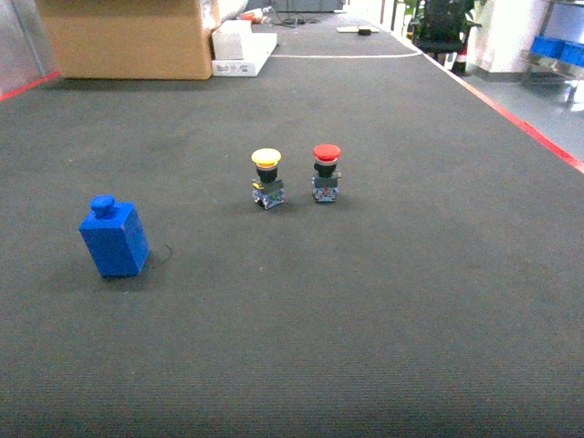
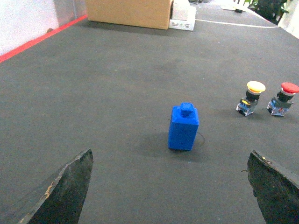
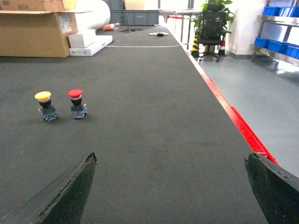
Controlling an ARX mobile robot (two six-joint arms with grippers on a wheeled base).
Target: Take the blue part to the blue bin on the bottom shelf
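Observation:
The blue part (image 1: 114, 237) stands upright on the dark mat at the left of the head view, with a small knob on top. In the left wrist view the blue part (image 2: 183, 127) is ahead of my left gripper (image 2: 170, 152), slightly right of centre; the jaws are open and wide apart with only mat between them. My right gripper (image 3: 171, 156) is open over bare mat, far from the part. Neither gripper shows in the head view. Several blue bins (image 3: 279, 45) sit on a steel rack's shelf (image 3: 275, 53) far right; I cannot tell which is the task's bin.
A yellow-capped push-button (image 1: 266, 178) and a red-capped push-button (image 1: 326, 172) stand side by side mid-mat. A cardboard box (image 1: 128, 36) and white boxes (image 1: 242, 50) lie at the far end. A red line (image 3: 243, 126) edges the mat on the right. An office chair (image 3: 210, 28) stands beyond.

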